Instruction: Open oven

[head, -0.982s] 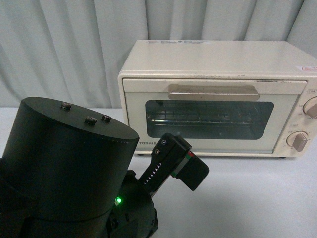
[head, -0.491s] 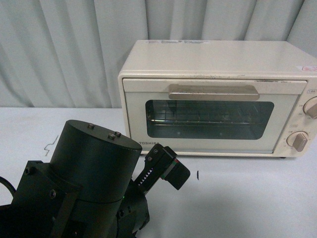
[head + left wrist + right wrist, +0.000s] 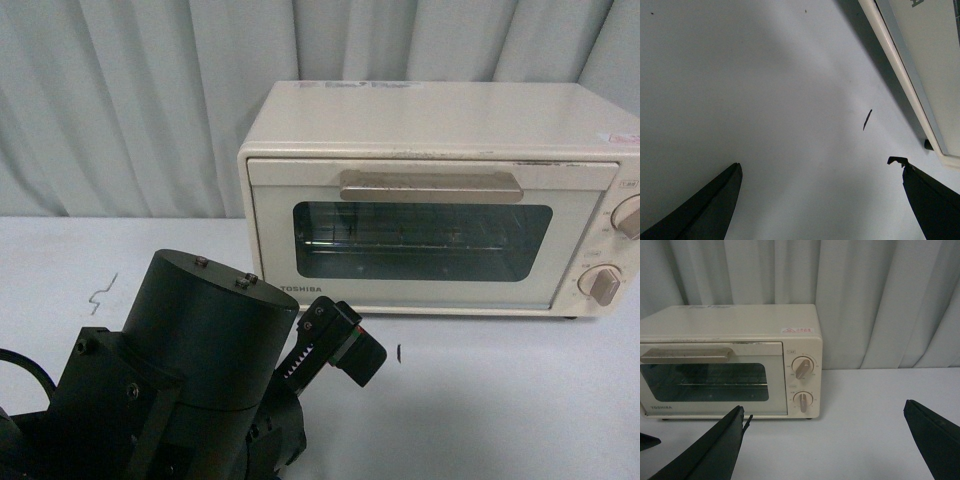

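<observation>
Front view: the oven (image 3: pixel 440 200) stands at the far edge of the desk (image 3: pixel 520 400), right of the middle, with its back to the curtain (image 3: pixel 150 100). Its door is shut. The bar handle (image 3: pixel 430 186) runs along the door's top edge, so I judge the door hinges at the bottom and has to be pulled down from there. My left arm fills the near left corner. My left gripper (image 3: pixel 358 352) is low over the desk, in front of the oven's left lower corner and well below the handle. From here I cannot tell how its jaws stand.

Left wrist view: the jaws are spread wide with nothing between them. They look down on bare desk and a small dark mark (image 3: pixel 867 120), and the oven's lower front edge runs just beside them. It has to rise to reach the bar.

Right wrist view: my right gripper (image 3: pixel 824 407) is also spread and empty. It is held back, well apart from the oven and facing its two knobs (image 3: pixel 802 368), which leaves the door room to swing.
</observation>
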